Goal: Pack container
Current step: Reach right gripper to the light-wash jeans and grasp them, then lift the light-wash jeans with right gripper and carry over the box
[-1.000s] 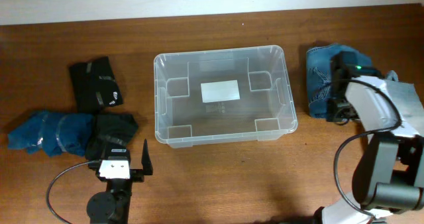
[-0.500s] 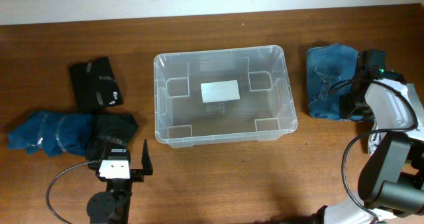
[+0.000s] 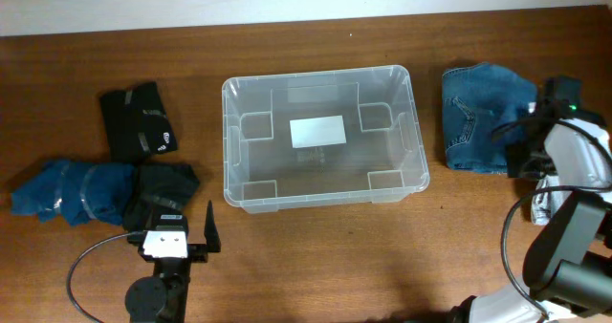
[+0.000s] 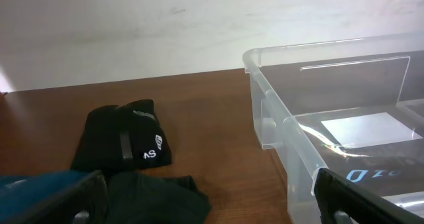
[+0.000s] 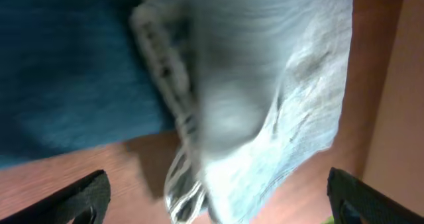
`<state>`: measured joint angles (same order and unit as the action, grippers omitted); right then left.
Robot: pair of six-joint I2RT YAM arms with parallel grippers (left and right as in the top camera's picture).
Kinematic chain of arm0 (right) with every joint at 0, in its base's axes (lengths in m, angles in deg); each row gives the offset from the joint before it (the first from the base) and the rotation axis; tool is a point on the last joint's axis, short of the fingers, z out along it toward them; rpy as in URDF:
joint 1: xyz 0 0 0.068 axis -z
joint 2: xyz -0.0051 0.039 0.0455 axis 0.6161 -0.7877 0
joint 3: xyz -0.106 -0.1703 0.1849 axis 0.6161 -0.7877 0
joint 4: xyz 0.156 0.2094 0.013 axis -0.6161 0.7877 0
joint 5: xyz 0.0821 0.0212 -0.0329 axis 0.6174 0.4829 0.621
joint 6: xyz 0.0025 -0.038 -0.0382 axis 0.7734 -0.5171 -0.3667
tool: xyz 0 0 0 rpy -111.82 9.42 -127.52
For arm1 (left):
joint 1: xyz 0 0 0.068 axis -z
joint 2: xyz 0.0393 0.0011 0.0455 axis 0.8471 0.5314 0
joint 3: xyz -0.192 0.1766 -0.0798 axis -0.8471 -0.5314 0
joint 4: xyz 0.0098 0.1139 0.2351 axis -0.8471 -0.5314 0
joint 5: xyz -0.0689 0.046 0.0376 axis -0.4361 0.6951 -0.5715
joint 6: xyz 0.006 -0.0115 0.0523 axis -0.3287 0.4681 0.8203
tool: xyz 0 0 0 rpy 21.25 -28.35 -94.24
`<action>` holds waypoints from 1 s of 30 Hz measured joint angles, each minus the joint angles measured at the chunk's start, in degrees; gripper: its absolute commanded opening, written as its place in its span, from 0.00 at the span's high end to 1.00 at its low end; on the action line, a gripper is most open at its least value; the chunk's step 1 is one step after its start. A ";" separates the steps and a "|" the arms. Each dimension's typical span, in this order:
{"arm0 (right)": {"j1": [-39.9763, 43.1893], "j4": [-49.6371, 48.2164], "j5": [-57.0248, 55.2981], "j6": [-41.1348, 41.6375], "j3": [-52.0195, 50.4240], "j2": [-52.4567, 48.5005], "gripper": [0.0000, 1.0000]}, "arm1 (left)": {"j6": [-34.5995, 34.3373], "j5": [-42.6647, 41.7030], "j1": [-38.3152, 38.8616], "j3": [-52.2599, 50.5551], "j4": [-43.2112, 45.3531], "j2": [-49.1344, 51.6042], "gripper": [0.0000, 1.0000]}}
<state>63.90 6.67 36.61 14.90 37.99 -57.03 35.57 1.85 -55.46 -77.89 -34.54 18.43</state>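
clear container (image 3: 325,137) at centre of table (image 3: 325,256), empty; folded denim (image 3: 478,118) just right of it, dark clothes (image 3: 163,184) to its left. right gripper (image 5: 218,201) spread open above the denim's outer edge, holding nothing; left gripper (image 4: 212,199) likewise open, idle. step judged: reaching for a first garment; next, descend, pinch the light grey garment right of the denim, carry it into the container

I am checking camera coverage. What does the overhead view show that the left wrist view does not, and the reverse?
Only overhead: the folded jeans right of the container, the right arm beside them, and the container's whole outline. Only left wrist: the container's wall in side profile. Both: the container, its white label, the black folded garment, the blue garment.
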 measured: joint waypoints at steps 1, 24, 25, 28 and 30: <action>0.85 -0.72 0.50 -0.13 -0.39 0.00 0.04 | 0.00 0.00 0.00 0.00 0.00 0.00 0.01; 6.14 -9.64 6.36 -3.96 -4.17 -6.27 0.37 | 0.00 0.00 0.00 0.00 0.00 0.00 0.01; 6.12 -9.90 6.36 -4.22 -4.17 -7.08 0.44 | 0.00 0.00 0.00 0.00 0.00 0.00 0.01; 6.08 -10.62 5.66 -4.35 -4.17 -7.87 0.69 | 0.00 0.00 0.00 0.00 0.00 0.00 0.01; 6.08 -10.75 5.16 -4.35 -4.13 -7.87 0.87 | 0.00 0.00 0.00 0.00 0.00 0.00 0.01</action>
<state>69.98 -4.08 41.77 10.55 33.86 -64.89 35.57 1.85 -55.46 -77.89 -34.54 18.43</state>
